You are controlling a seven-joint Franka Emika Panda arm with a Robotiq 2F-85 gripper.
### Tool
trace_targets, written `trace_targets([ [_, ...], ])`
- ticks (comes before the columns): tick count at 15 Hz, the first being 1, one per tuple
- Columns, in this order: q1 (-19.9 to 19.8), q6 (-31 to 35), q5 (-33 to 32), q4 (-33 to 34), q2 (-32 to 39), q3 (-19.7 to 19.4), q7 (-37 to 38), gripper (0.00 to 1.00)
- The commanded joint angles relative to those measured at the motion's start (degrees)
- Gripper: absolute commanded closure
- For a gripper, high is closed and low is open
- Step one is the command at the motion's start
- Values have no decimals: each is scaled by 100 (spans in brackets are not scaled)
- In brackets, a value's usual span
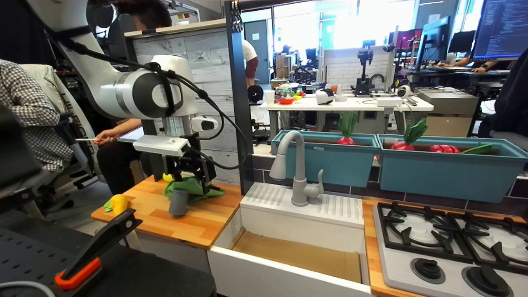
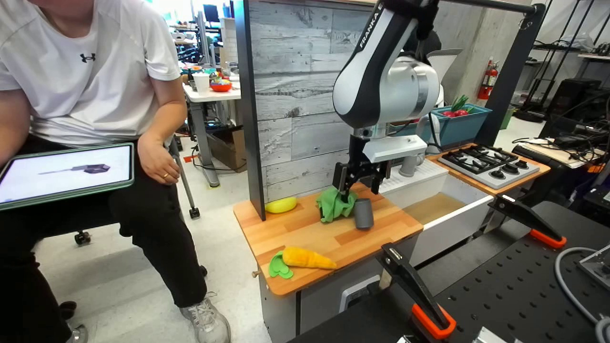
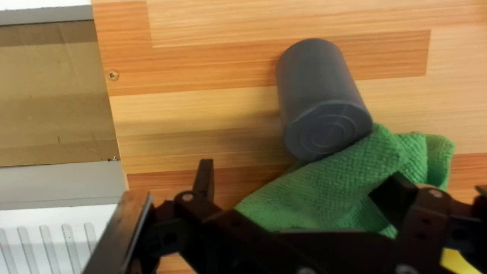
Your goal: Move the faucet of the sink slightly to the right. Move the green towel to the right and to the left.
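Note:
A crumpled green towel [image 1: 196,185] lies on the wooden counter near the grey panel; it shows in an exterior view [image 2: 332,205] and in the wrist view [image 3: 323,190]. My gripper [image 1: 192,183] is open and low over the towel, pointing down. In the wrist view its fingers [image 3: 300,179] are wide apart, one over bare wood at the towel's left, one at the towel's right part; contact cannot be told. The grey faucet [image 1: 300,165] stands upright behind the sink [image 1: 288,269], apart from the gripper; the arm partly hides the faucet in an exterior view [image 2: 409,166].
A grey cup [image 3: 319,95] stands against the towel, close to the gripper. A yellow banana [image 2: 281,205] and a plush carrot [image 2: 307,258] lie on the counter. The grey panel [image 2: 300,119] rises behind. A stove [image 1: 420,231] and blue planters [image 1: 330,163] are beyond the sink.

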Motion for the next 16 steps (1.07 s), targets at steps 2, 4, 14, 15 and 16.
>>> trace_targets([
  [2,-91,-132,-157,633,529,98,-141,0],
  [4,-84,-140,-164,795,671,108,-180,0],
  [14,116,-129,-278,1215,1061,205,-319,0],
  [15,154,-130,-316,1228,1083,224,-320,0],
  [16,207,-124,-353,1243,1107,238,-318,0],
])
